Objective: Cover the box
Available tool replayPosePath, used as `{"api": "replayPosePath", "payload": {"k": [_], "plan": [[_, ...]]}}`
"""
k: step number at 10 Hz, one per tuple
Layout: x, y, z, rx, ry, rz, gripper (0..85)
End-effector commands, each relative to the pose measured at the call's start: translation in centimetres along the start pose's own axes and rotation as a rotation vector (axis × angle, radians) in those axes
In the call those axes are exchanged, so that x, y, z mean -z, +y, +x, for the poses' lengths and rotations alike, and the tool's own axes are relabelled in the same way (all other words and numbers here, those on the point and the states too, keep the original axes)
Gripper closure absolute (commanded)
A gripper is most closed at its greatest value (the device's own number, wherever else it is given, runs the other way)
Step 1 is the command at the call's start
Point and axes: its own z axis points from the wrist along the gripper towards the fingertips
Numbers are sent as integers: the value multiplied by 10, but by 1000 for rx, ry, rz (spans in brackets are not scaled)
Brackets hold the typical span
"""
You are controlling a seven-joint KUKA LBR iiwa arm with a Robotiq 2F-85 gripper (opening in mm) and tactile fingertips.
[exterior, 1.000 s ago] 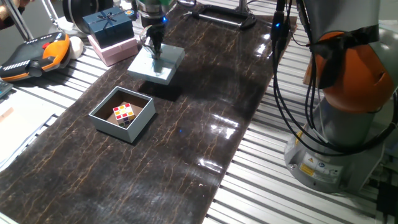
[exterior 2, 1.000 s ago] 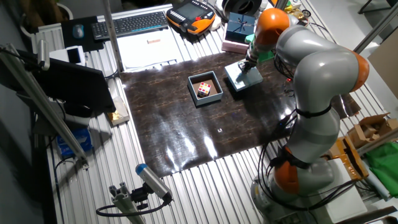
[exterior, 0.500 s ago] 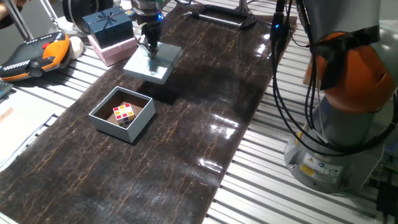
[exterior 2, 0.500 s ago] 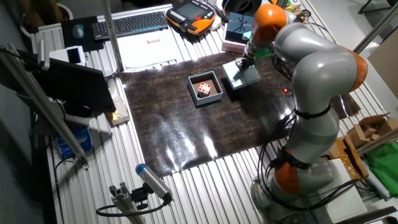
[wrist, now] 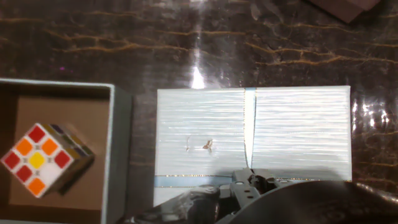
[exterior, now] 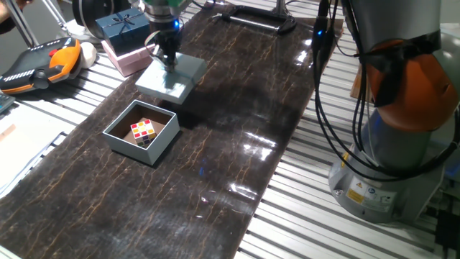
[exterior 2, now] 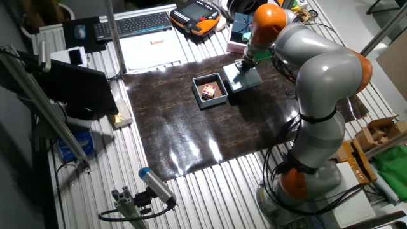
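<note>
The box (exterior: 162, 143) is a small pale grey-blue open box on the dark mat, with a colourful cube (exterior: 142, 130) inside. It also shows in the other fixed view (exterior 2: 219, 100) and at the left of the hand view (wrist: 118, 155), with the cube (wrist: 38, 159) in it. My gripper (exterior: 169, 60) is shut on the flat pale lid (exterior: 171, 78) and holds it well above the mat, beside the box and not over it. The lid shows at the lower middle and right of the hand view (wrist: 252, 137) and shows right of the box in the other fixed view (exterior 2: 244, 79).
A dark blue ribboned gift box (exterior: 126, 27) sits on a pink box (exterior: 129, 57) behind the lid. An orange teach pendant (exterior: 43, 61) lies at the far left. A keyboard (exterior 2: 135, 24) lies behind the mat. The robot base (exterior: 388, 144) stands at the right.
My gripper has carried the lid leftward and a little nearer, closer to the open box. The box and cube have not moved.
</note>
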Motion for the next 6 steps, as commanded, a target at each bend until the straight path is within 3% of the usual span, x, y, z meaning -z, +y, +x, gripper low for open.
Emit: {"api": "replayPosePath", "payload": {"k": [1, 6], "plan": [[-1, 5, 1, 0, 3, 5, 843], [-2, 21, 3, -49, 18, -20, 843]]}}
